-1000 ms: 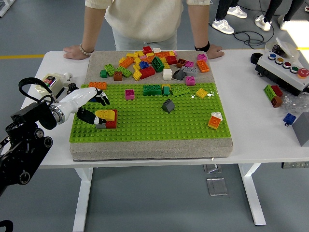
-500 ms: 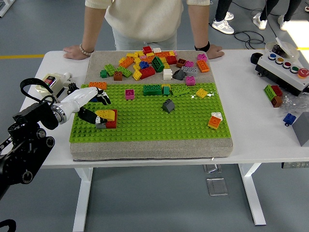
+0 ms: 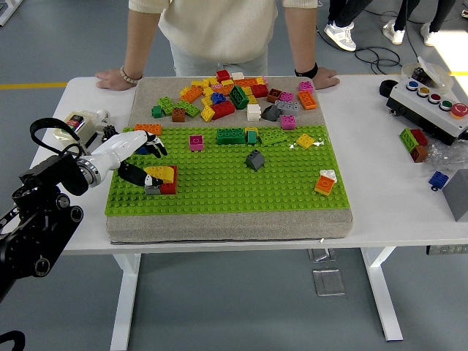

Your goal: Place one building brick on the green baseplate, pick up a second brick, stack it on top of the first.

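A yellow curved brick sits on top of a red brick at the left side of the green baseplate. My left hand hovers just left of that stack, fingers spread and holding nothing; the thumb reaches low beside the stack and the other fingers point over the plate above it. A pile of loose bricks lies on the grey mat behind the plate. My right hand is out of sight.
Single bricks stand on the plate: pink, green, dark grey, orange-white. A person leans both hands on the far edge. A button box and several bricks lie at right.
My left hand has stayed almost where it was beside the stack. The yellow-on-red stack stays where it was.
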`<state>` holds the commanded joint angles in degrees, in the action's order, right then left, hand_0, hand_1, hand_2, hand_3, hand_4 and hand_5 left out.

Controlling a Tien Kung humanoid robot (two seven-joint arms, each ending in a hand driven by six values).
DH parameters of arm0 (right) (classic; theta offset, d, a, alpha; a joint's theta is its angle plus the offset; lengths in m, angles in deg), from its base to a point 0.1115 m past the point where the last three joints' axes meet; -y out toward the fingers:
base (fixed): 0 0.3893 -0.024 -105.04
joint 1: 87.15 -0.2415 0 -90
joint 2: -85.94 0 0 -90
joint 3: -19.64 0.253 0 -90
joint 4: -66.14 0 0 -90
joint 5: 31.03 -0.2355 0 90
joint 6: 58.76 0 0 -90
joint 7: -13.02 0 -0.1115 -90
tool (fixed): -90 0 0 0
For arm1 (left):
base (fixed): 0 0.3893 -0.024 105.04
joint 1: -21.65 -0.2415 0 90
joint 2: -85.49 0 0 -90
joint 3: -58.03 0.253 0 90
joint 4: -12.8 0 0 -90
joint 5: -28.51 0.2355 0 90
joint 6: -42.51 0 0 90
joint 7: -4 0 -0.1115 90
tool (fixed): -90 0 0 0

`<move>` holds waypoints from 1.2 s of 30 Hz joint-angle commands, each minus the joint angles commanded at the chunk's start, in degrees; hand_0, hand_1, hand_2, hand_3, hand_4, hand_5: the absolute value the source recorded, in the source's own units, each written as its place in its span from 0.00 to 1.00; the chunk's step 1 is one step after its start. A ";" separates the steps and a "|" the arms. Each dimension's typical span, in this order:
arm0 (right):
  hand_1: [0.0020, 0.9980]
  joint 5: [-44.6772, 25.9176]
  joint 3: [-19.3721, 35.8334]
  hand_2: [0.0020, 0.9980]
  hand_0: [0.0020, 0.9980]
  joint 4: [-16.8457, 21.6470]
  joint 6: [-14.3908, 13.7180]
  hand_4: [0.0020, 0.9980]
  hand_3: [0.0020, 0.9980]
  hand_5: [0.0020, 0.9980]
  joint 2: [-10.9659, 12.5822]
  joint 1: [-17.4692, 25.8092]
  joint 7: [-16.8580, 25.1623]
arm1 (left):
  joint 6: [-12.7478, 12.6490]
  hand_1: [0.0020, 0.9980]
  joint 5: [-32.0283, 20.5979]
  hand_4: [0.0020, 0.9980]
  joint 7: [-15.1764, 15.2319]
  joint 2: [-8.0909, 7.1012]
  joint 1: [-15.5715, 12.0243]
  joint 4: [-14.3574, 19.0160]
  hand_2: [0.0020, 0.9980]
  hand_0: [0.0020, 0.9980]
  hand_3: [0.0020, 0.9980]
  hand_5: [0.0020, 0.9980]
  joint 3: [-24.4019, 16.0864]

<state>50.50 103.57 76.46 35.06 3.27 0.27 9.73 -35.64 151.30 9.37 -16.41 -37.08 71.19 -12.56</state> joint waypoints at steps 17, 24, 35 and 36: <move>0.69 -0.08 -0.21 0.73 0.76 0.00 -0.02 1.00 0.76 0.50 -0.22 0.05 -0.01 | -0.27 0.69 -0.21 0.96 0.17 0.10 0.44 -0.85 0.61 0.76 0.61 0.14 0.08; 0.69 0.10 0.00 0.73 0.76 0.00 0.00 1.00 0.76 0.50 -0.17 0.12 -0.07 | 0.81 0.69 -0.65 0.95 0.02 -0.24 -0.01 0.62 0.61 0.76 0.60 0.13 -0.02; 0.69 0.17 0.39 0.73 0.76 0.00 0.05 1.00 0.76 0.50 -0.08 0.10 0.01 | 2.29 0.69 -1.17 0.95 -0.62 -1.18 -2.28 6.45 0.61 0.76 0.60 0.13 -2.17; 0.69 0.17 0.42 0.73 0.76 0.00 0.07 1.00 0.75 0.50 -0.05 0.14 0.00 | 2.53 0.70 -0.88 1.00 -0.83 -1.41 -2.73 7.49 0.63 0.78 0.61 0.20 -2.43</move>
<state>50.67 103.99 76.46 35.13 3.22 0.41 9.73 -33.12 150.43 8.54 -17.83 -39.81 78.68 -14.99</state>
